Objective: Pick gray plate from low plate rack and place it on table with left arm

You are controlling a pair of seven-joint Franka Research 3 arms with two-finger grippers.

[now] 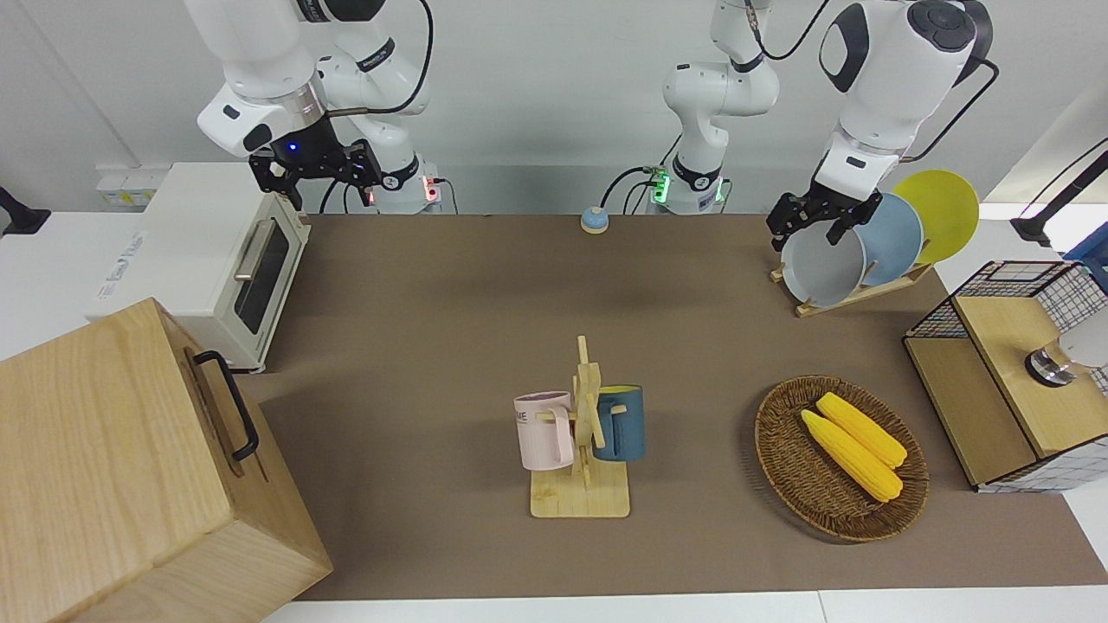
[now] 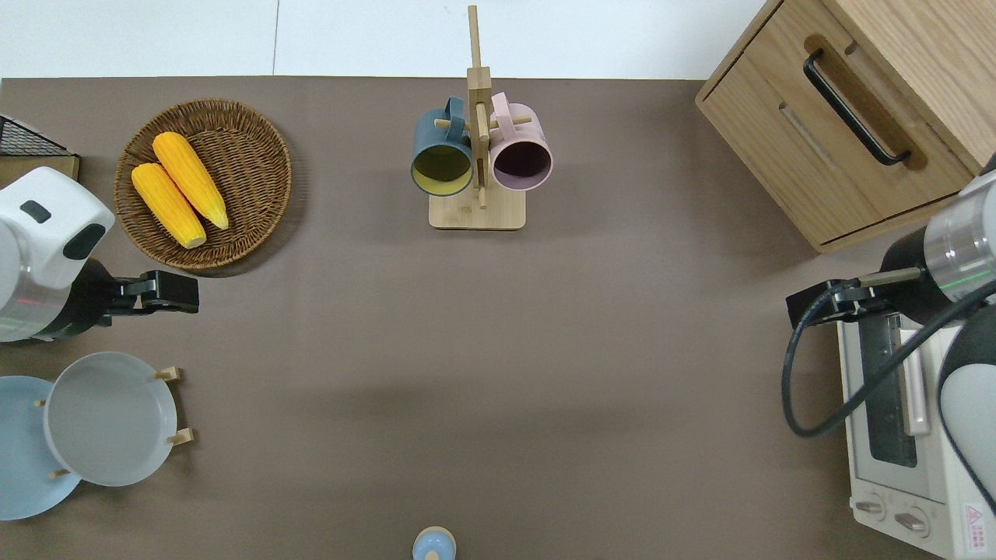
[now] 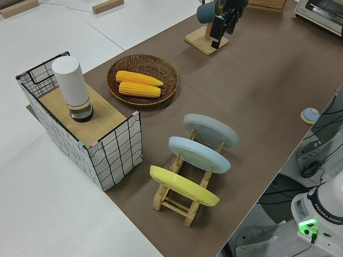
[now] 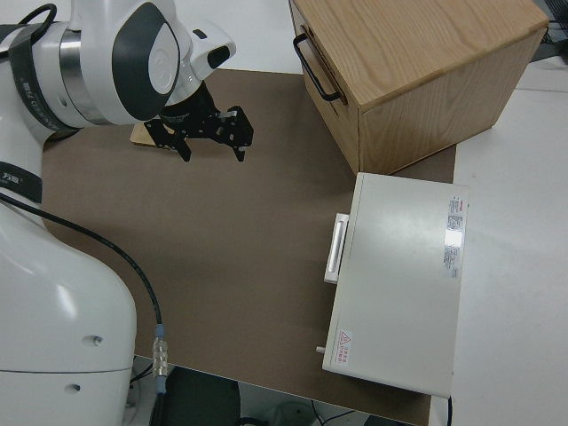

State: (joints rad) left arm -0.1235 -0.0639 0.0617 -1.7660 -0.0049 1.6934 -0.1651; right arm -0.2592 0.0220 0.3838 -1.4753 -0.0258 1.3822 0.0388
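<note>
1. the gray plate [image 2: 109,418] stands slanted in the low plate rack [image 3: 185,201], in the slot at the end away from the yellow plate [image 3: 184,186], with the light blue plate [image 3: 199,154] in the slot just beside it. the rack sits at the left arm's end of the table [image 2: 498,350].
2. the left gripper [image 2: 159,292] hangs in the air over bare table between the rack and the wicker basket [image 2: 257,155] holding two corn cobs [image 2: 179,198], apart from the plate. whether its fingers are spread or closed cannot be told, and it holds nothing.
3. the right arm is parked.
4. likely risk: the fingers must take the thin raised rim. a shallow or off-centre pinch could let the matte plate swing or slip out.
5. likely risk: the blue plate stands close by, so a finger coming down on that side could knock it or jam between the two.
6. likely risk: pulling the plate sideways instead of along the pegs' slant could catch a peg and drag or tip the light rack, spilling the other plates.
7. likely risk: set down toward the basket, the plate could land on its edge.
</note>
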